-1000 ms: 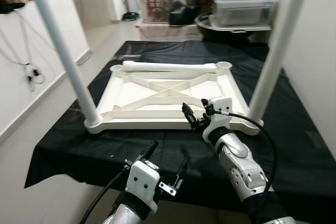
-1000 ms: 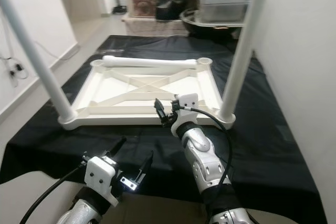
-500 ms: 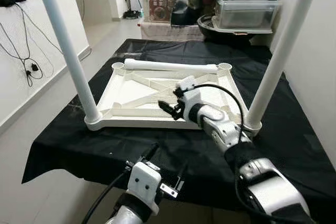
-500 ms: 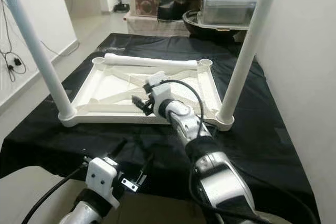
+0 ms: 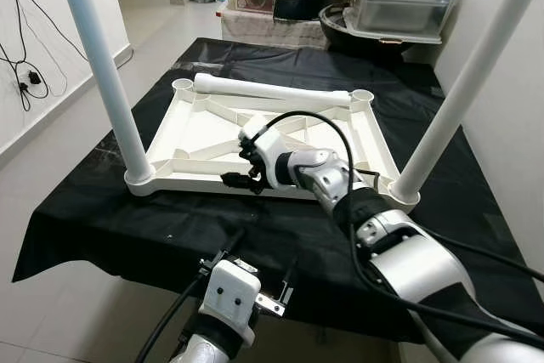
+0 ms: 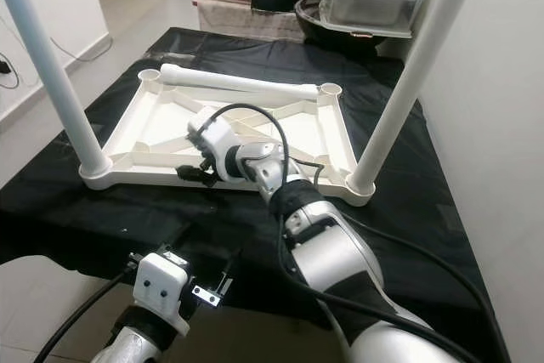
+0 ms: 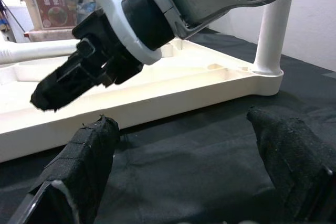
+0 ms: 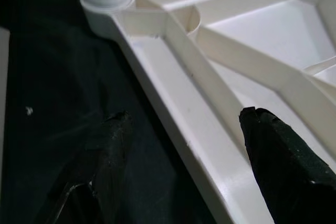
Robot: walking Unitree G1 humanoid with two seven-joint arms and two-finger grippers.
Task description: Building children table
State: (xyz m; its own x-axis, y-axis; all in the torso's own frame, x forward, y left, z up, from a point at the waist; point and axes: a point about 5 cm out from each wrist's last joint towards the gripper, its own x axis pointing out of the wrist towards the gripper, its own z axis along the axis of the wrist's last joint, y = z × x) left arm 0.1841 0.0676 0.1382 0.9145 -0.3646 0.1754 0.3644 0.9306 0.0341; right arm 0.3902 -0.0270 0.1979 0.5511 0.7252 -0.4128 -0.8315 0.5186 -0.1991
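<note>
Right gripper (image 5: 240,179) spread astride near rim of tabletop (image 5: 204,129); frame risks being shoved, fitted legs (image 5: 98,65) toppled; left gripper (image 7: 189,166) spread, held clear

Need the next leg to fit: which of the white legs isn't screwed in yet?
The loose leg lying flat along the upturned tabletop's far edge; the other two legs stand upright in the near corners.

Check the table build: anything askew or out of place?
One white leg lies loose across the far edge of the upturned tabletop, between two unfilled corner sockets, while two legs stand in the near corners. The near-right leg stands upright. Right gripper hovers open at the near rim.
</note>
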